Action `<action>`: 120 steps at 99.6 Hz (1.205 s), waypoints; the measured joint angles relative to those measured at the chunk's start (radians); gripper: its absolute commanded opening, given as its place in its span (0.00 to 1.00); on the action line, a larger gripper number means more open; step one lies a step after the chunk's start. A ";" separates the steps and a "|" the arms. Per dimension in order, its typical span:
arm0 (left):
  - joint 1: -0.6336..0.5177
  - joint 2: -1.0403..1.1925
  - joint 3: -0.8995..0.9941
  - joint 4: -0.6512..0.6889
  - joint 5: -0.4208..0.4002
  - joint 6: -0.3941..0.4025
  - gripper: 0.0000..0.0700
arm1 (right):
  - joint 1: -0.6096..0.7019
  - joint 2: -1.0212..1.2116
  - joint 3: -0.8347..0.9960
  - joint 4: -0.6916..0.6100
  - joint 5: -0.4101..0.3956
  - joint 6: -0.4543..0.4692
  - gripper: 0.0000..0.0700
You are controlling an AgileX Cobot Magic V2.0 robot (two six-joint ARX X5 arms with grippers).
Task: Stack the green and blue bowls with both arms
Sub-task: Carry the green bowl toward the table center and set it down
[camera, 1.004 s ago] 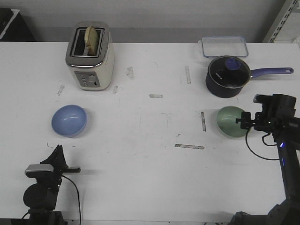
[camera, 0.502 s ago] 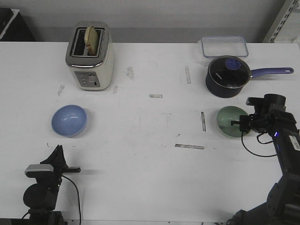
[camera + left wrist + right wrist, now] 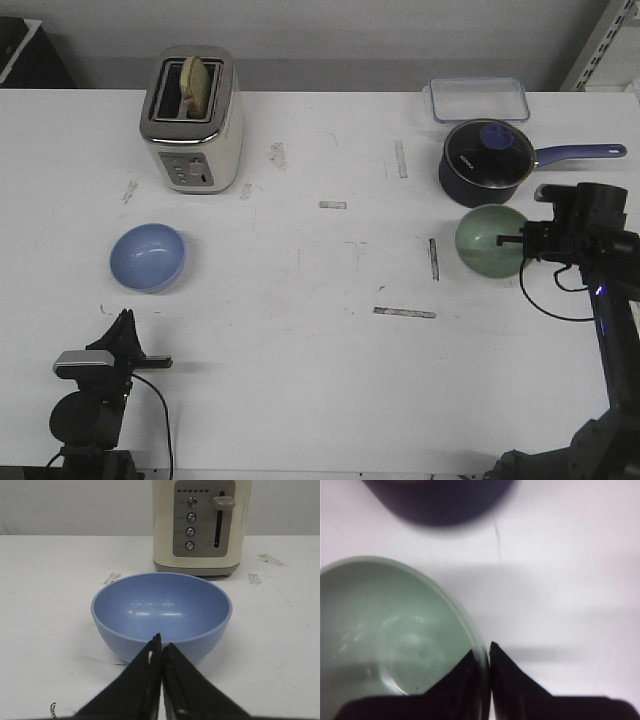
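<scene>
The pale green bowl (image 3: 489, 242) is lifted off the table and tilted at the right, in front of the navy saucepan. My right gripper (image 3: 521, 241) is shut on its right rim; in the right wrist view one finger sits inside the green bowl (image 3: 390, 635) and one outside, at my right gripper (image 3: 486, 652). The blue bowl (image 3: 147, 256) rests upright on the table at the left. My left gripper (image 3: 122, 322) is shut and empty, just in front of the blue bowl (image 3: 161, 613), its tips (image 3: 161, 642) level with the near wall.
A cream toaster (image 3: 192, 120) with toast stands at the back left, behind the blue bowl. A navy saucepan (image 3: 486, 164) with glass lid and long handle sits just behind the green bowl. A clear lidded container (image 3: 479, 98) lies at the back right.
My right gripper closed on the green bowl's rim and raised it off the table, tilting it and carrying it slightly back. The left arm and blue bowl have not moved.
</scene>
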State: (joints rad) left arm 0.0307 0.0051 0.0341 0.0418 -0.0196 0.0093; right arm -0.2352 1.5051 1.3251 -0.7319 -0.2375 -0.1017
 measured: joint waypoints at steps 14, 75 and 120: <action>0.000 0.000 0.000 0.000 0.000 0.000 0.00 | 0.125 -0.079 0.089 -0.009 -0.051 0.021 0.00; 0.000 0.000 0.000 0.000 0.000 0.000 0.00 | 0.841 0.105 0.104 -0.086 -0.018 0.058 0.00; 0.000 0.000 0.000 0.000 0.000 0.000 0.00 | 0.894 0.295 0.097 -0.085 0.006 0.045 0.00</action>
State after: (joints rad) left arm 0.0307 0.0051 0.0341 0.0414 -0.0196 0.0093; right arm 0.6590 1.8004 1.4223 -0.8173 -0.2317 -0.0566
